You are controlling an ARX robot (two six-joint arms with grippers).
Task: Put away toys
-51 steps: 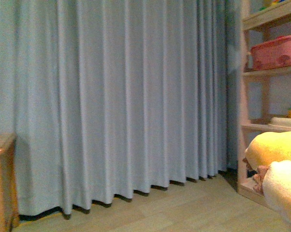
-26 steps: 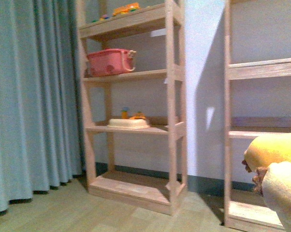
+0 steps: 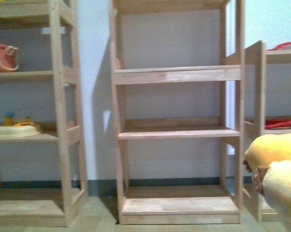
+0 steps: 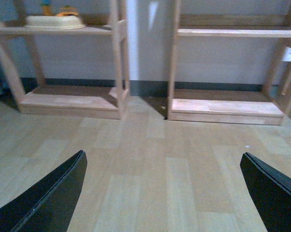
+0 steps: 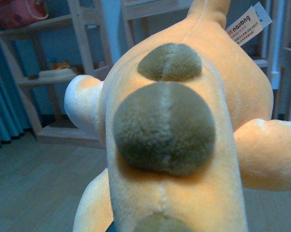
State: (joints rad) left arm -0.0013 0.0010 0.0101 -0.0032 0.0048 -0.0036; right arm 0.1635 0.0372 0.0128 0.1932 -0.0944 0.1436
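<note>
Left fingers (image 4: 46, 195) spread wide apart (right fingers obscured).

The plush (image 3: 274, 151) is hanging raised in the air at the near right, only partly showing at the edge of the front view. There it is showing a bright orange-yellow rounded part above a paler cream part. Close up, its soft orange body is bulging plumply, with two fuzzy olive-brown patches (image 5: 165, 128) running along a seam, stubby limbs sticking out sideways, and a white tag (image 5: 248, 21) dangling.
</note>
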